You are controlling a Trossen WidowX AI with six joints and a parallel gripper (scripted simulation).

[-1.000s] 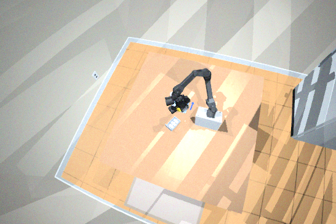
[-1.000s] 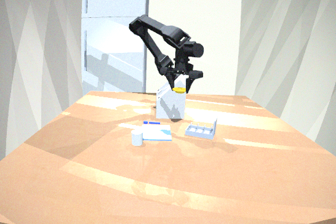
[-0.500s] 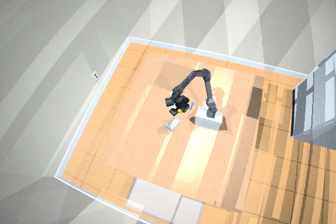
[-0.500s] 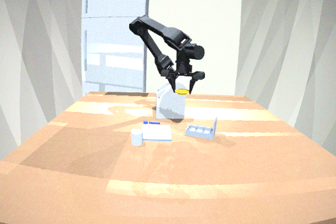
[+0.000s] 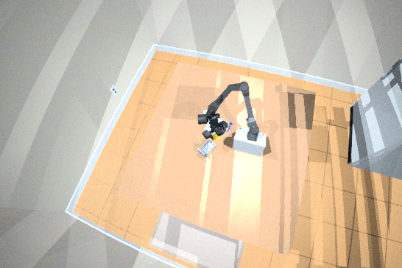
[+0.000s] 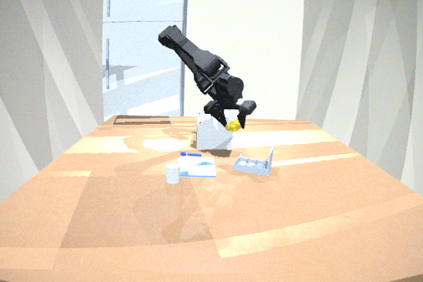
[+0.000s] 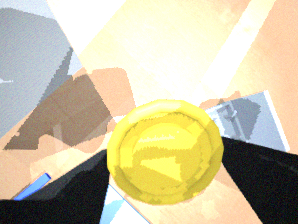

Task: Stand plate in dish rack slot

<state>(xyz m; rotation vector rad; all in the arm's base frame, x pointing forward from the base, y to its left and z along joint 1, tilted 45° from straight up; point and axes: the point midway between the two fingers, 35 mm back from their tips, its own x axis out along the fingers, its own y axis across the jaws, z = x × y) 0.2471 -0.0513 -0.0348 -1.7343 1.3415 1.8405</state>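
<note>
The yellow round plate (image 5: 217, 137) (image 6: 233, 125) (image 7: 165, 150) is held in the air, tilted in the exterior view, with its face toward the wrist camera. My gripper (image 6: 235, 126) (image 7: 163, 149) is shut on the plate, one dark finger at each side of its rim. The grey-blue dish rack (image 5: 202, 152) (image 6: 249, 170) (image 7: 261, 114) stands on the table, with small upright rails and a taller wall at one end. The plate is above the table and apart from the rack. In the wrist view the plate and a finger cover part of the rack.
A white and blue flat pad (image 6: 187, 164) (image 7: 116, 212) lies beside the rack, with a white cup (image 6: 172, 173) at its corner. A blue pen-like thing (image 5: 230, 127) (image 6: 194, 154) (image 7: 34, 186) lies near the pad. The arm's white base block (image 5: 249, 145) (image 6: 212, 135) stands behind.
</note>
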